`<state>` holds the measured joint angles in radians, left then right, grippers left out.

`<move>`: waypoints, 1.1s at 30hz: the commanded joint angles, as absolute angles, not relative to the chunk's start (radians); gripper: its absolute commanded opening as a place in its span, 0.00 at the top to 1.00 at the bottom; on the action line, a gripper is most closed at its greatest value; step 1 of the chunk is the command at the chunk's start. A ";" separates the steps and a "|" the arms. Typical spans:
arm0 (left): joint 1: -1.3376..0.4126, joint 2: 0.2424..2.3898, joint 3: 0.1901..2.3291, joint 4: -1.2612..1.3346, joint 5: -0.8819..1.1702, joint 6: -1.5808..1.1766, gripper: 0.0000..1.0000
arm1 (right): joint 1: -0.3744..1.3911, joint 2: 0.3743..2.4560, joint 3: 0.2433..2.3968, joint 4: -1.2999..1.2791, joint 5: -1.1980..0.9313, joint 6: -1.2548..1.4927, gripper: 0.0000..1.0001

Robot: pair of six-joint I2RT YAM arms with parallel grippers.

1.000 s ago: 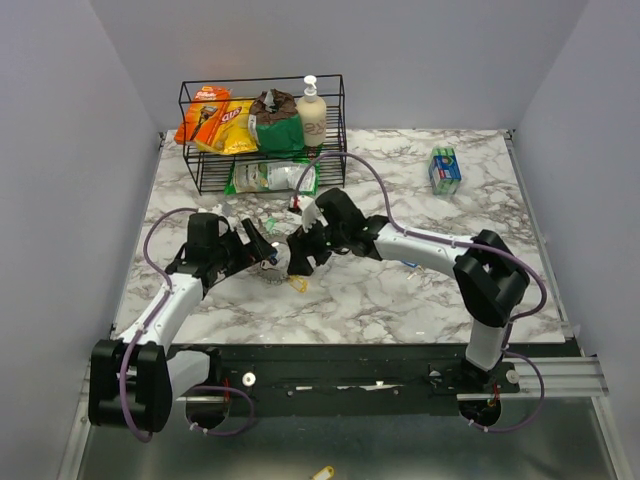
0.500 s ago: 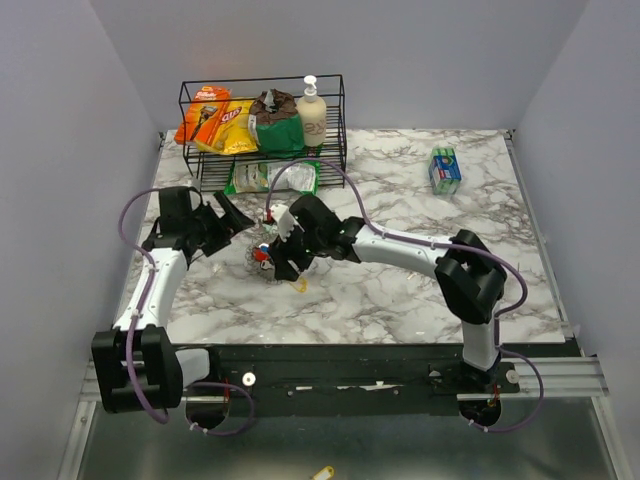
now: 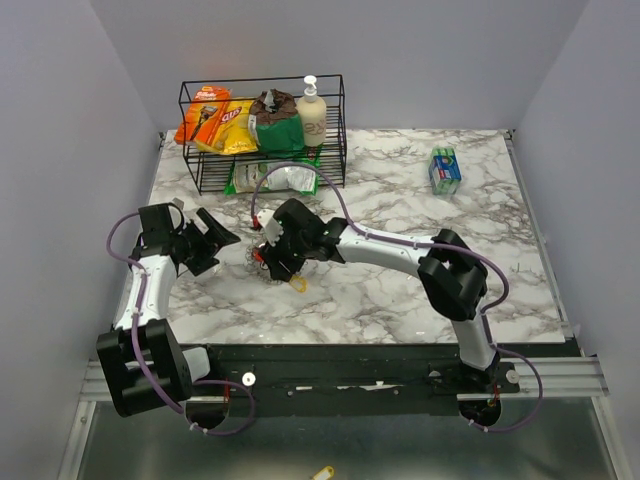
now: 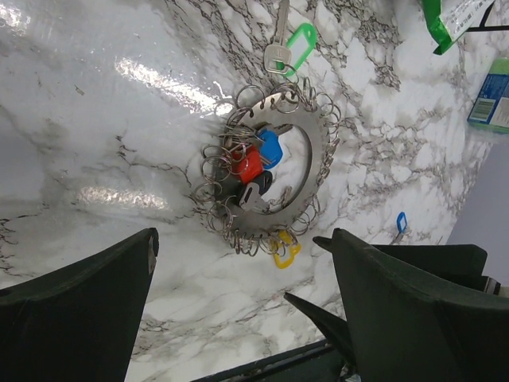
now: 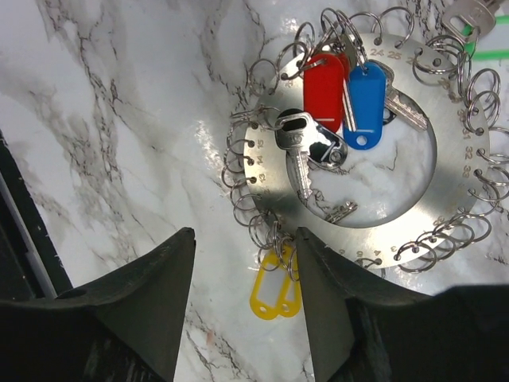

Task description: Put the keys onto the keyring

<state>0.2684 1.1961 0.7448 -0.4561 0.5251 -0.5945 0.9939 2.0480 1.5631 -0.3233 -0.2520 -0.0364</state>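
Keyring (image 5: pixel 457 191): flat on marble table (image 3: pixel 400 290), in front of wire rack (image 3: pixel 262 135). Steel disc edged with small loops. Red key (image 5: pixel 324 86), blue key (image 5: pixel 367 103) and black key (image 5: pixel 306 139) in its hole. Yellow tag (image 5: pixel 276 290) at the rim, between the parted fingers of the right claw (image 5: pixel 246 239). Left claw (image 4: pixel 242 255) spread wide, clear of it.

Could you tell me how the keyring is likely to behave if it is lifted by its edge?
The keyring looks like a flat metal plate, so it probably stays stiff. The red tag, blue tag and yellow tag hang on loose small rings, so they would likely swing. Lying flat on the smooth table, it may slide.
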 commanded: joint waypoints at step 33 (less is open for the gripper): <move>0.276 1.200 0.687 -0.371 0.615 -0.580 0.01 | 1.003 2.138 1.614 -0.417 -0.187 -0.057 0.99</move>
<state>0.2691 1.1961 0.6781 -0.3847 0.5888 -0.5934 0.9951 2.1269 1.5974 -0.3988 -0.1879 -0.0460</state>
